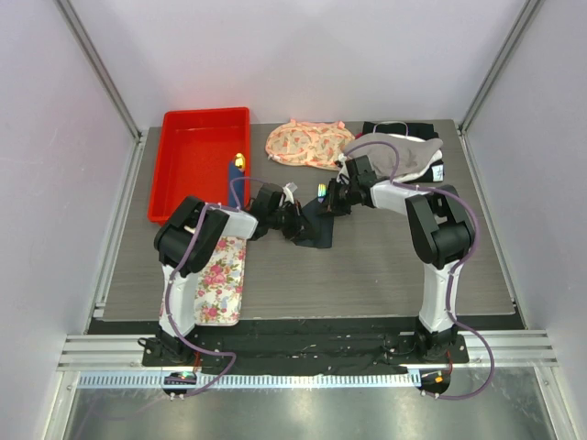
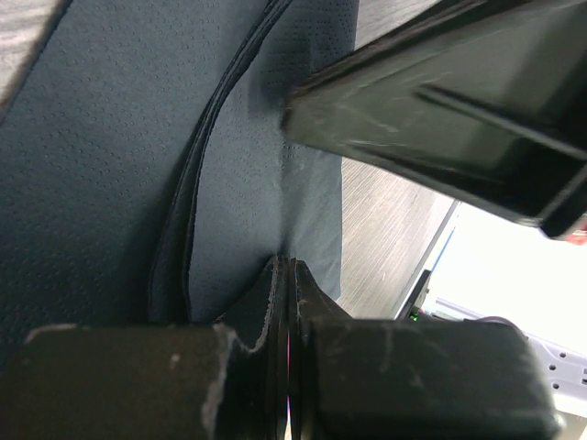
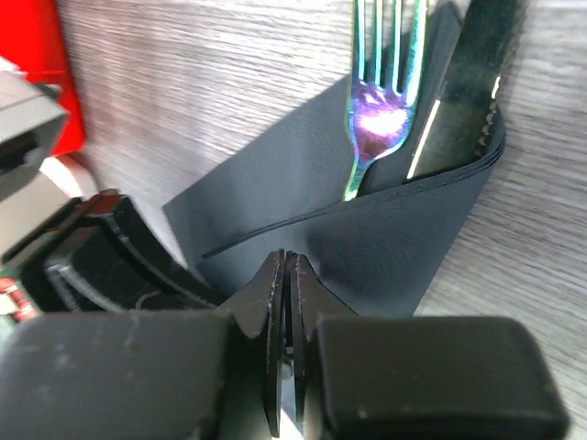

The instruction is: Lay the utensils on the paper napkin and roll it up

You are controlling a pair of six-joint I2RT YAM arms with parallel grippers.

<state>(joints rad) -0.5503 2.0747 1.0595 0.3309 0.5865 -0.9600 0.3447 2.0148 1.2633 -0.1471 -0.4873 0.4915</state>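
Cutlery half wrapped at mid-worktop (image 1: 385, 266): an iridescent-headed fork (image 3: 379, 119) and a knife (image 3: 463, 101) lie side by side, handles tucked under a fold of the dark paper napkin (image 3: 367, 247), heads poking out past its edge. The left pincer (image 2: 286, 275) is closed tip to tip, with a tented ridge of the sheet rising into its grip. The right pincer (image 3: 284, 270) is likewise closed over the folded layer, though whether paper is caught between its tips cannot be told.

The napkin looks thin, limp and easily torn, likely to crease or slide rather than hold shape. The cutlery is stiff, smooth and liable to slip out the open end. The safest hold is probably the folded edge beside the handles, so that the utensils serve as a core for rolling.
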